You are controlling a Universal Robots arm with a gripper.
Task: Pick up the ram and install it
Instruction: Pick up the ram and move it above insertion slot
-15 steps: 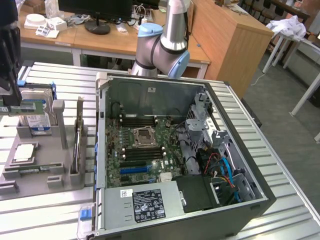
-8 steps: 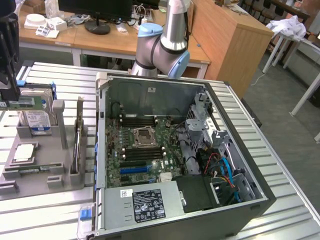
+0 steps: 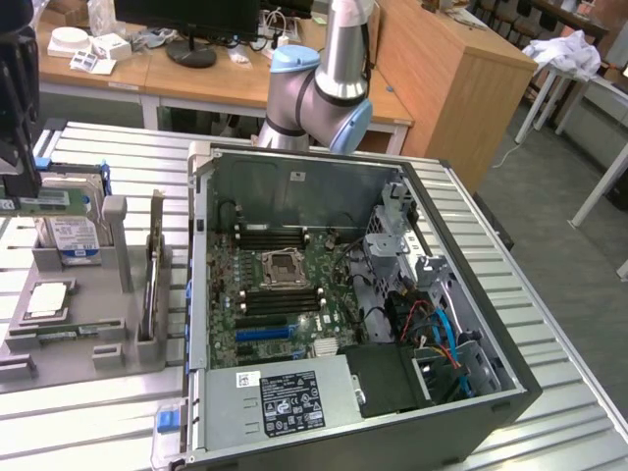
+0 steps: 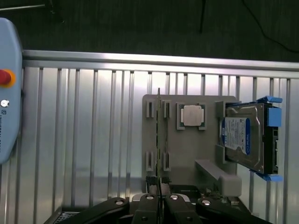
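The ram [image 3: 44,202] is a thin green stick held level at the exterior view's far left, with my dark gripper [image 3: 20,184] shut on it from above. It hangs just above the grey holder [image 3: 88,329], in front of the hard drive's top. In the wrist view the ram [image 4: 159,140] shows edge-on as a thin line running out from between my gripper's [image 4: 159,205] closed fingers, over the holder's narrow slots [image 4: 156,133]. The open computer case [image 3: 510,383] lies to the exterior view's right, its motherboard [image 3: 285,294] showing black memory slots [image 3: 280,236] above the processor socket.
On the holder stand a silver hard drive with a blue label [image 3: 74,237] and a square silver processor chip [image 3: 47,300]. The arm's base [image 3: 319,93] rises behind the case. A teach pendant [image 4: 7,93] lies on the slatted metal table [image 3: 579,324].
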